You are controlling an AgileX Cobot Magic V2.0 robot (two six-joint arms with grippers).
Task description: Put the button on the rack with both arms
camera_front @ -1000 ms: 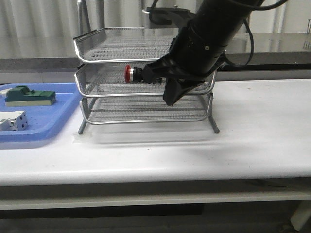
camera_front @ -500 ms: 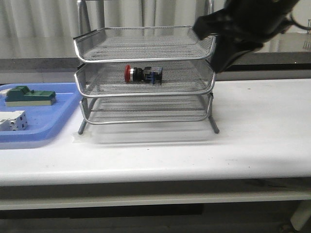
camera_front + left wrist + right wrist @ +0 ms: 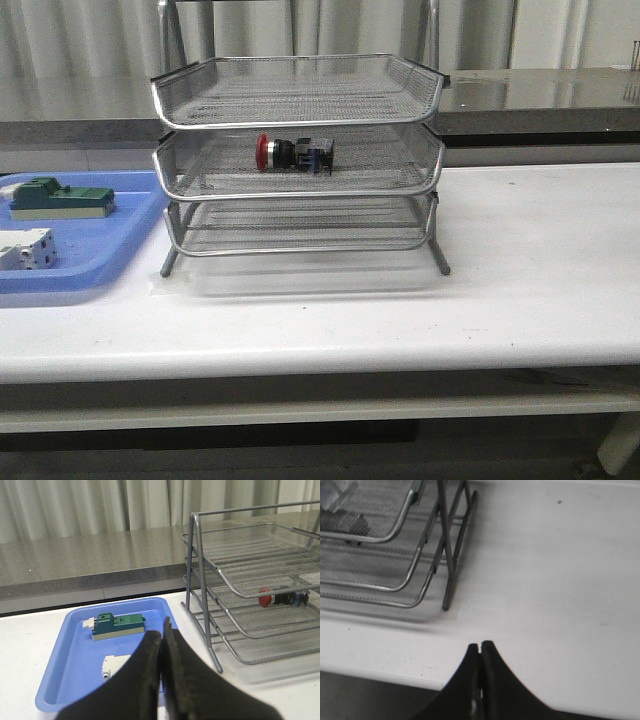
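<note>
Left gripper [image 3: 161, 645] first: its two black fingers are pressed flat together, no gap showing, nothing between them. Ahead of those closed tips sits the blue tray [image 3: 60, 690], with the green block [image 3: 118, 625] and the white part [image 3: 115, 664] lying in it. Off to one side of the tips and well apart stands the rack [image 3: 202, 585], and there on its middle tier lies the button [image 3: 280, 598]

Right gripper [image 3: 480, 652] now: same story, fingers shut tip to tip and empty, hanging over bare white table [image 3: 560, 570]. The rack's corner leg [image 3: 451, 580] stands ahead of these tips and a little off to the side, nearer than anything is to the left pair. The button itself I can't pick out from this wrist; there is a dark patch in the mesh, too blurred to call

Front view settles it: neither arm shows here at all, and the button [image 3: 292, 153] lies on its side on the middle tray, long axis running along the tray's width, red head towards the blue tray's side, blue block towards the other. It rests on the mesh, free of any grip

My read: the placing looks done. If anything were to go back for it, the right arm looks the nearer one, and it would have to reach in between the top and middle tiers, in line with that sideways axis
</note>
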